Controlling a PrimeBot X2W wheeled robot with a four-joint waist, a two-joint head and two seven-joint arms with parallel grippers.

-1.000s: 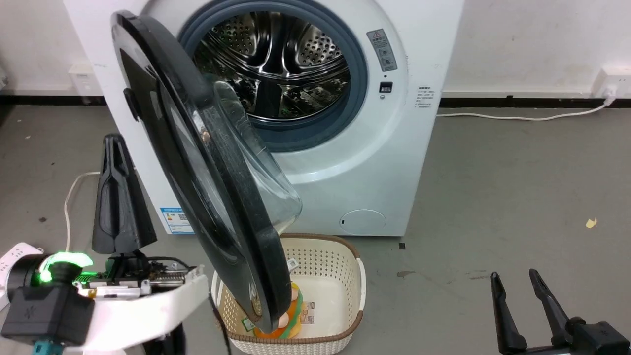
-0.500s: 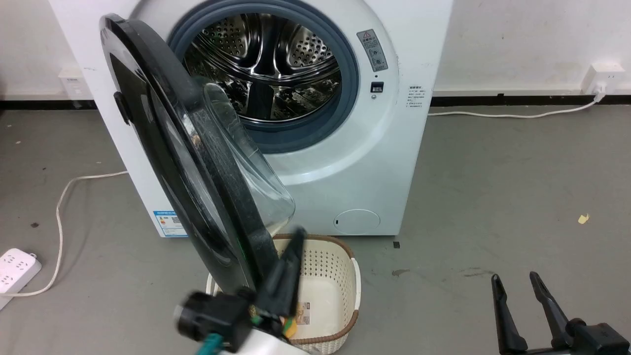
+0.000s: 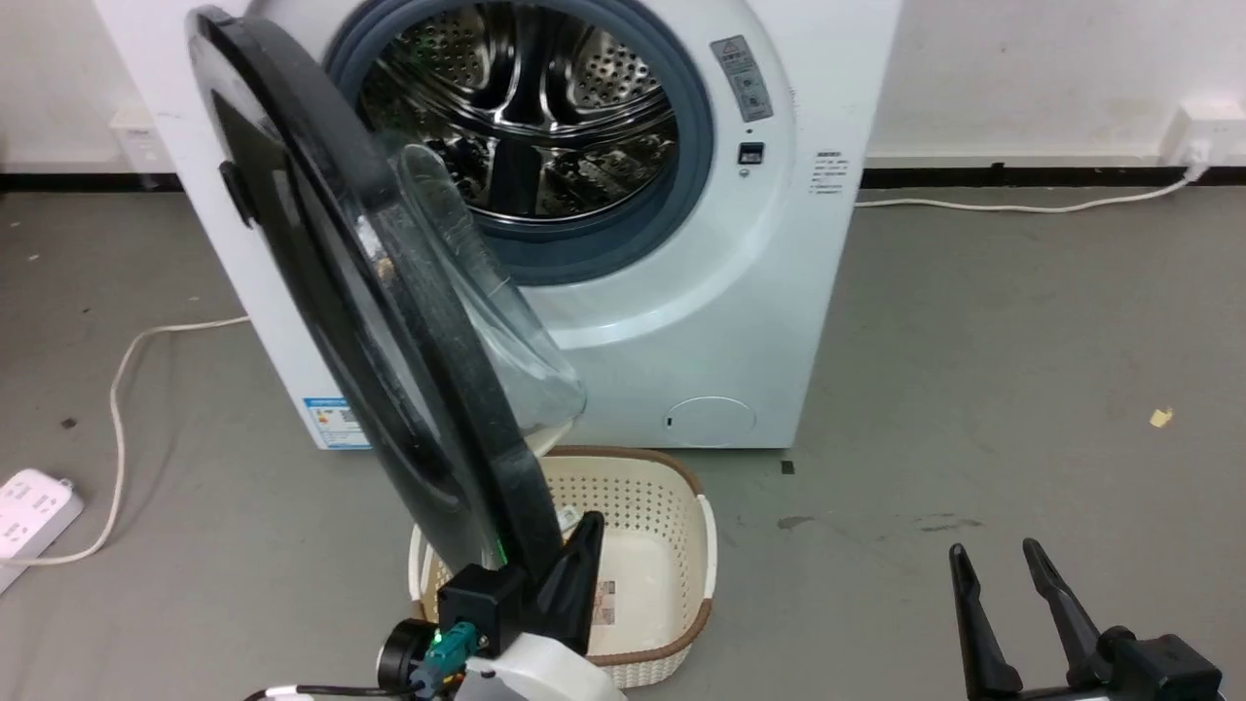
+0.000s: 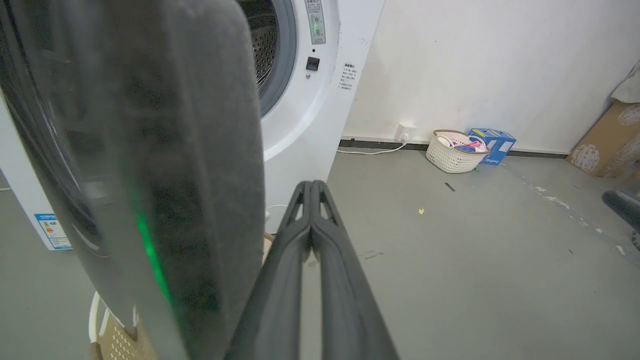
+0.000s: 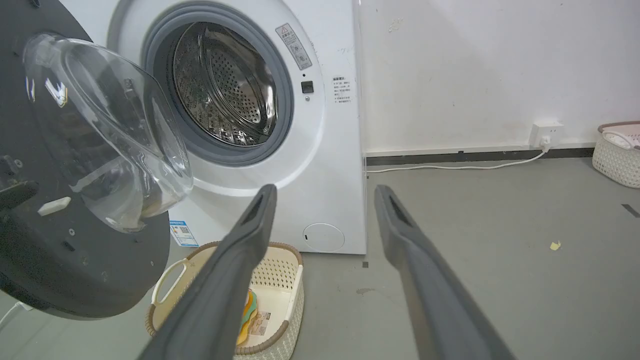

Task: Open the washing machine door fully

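1. Left claw (image 4: 311,192): fingers pressed together, nothing between them. It sits low in front of the washing machine (image 3: 740,292), just beside the lower rim of the washing machine door (image 3: 321,292), on the door's glass-bowl side. Can't tell if it touches the rim.
2. Door: swung out from the machine's front and roughly edge-on in head view, attached on the machine's left-hand side there. The glass bowl (image 3: 487,331) faces the steel drum (image 3: 526,107), which is exposed.
3. Right claw (image 3: 995,555): fingers spread and empty, well apart from the machine, out front toward its right.
4. Basket (image 3: 642,497): on the floor directly in front of the machine, under the door's lower edge, with the left claw above it.
5. Power strip (image 3: 29,506): on the floor, off to the machine's left.
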